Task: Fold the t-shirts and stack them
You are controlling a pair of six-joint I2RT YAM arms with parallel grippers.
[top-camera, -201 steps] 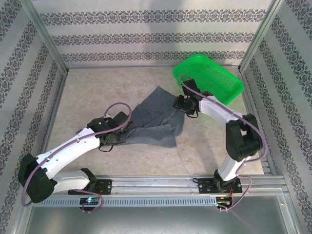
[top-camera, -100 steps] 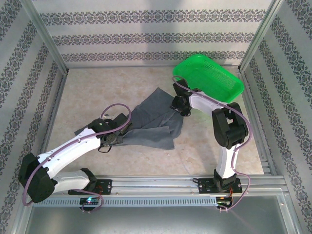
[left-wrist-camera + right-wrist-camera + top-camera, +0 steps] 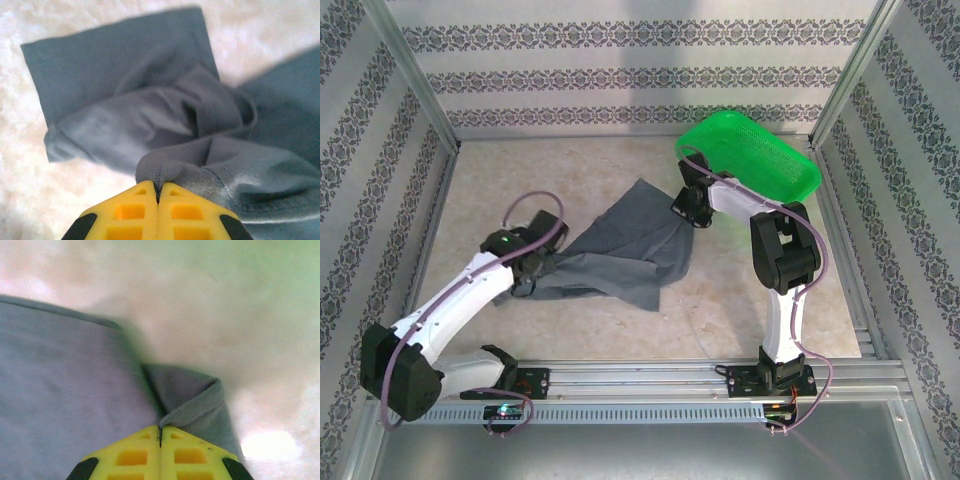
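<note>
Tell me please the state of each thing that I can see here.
t-shirt, unfolded and rumpled, held at two edges.
left fingers, shut on the t-shirt.
right fingers, shut on the t-shirt.
green basket, nothing seen inside.

**White shells, black joints, yellow fingers**

The left arm (image 3: 450,300) and right arm (image 3: 778,325) share one build: glossy white link covers between bulky black joint housings. A mauve cable (image 3: 523,203) loops along each. A small green light (image 3: 503,239) glows on the left arm. The left pincer (image 3: 158,187) and right pincer (image 3: 160,432) have bright yellow fingers (image 3: 130,210) moulded with square pockets.
</note>
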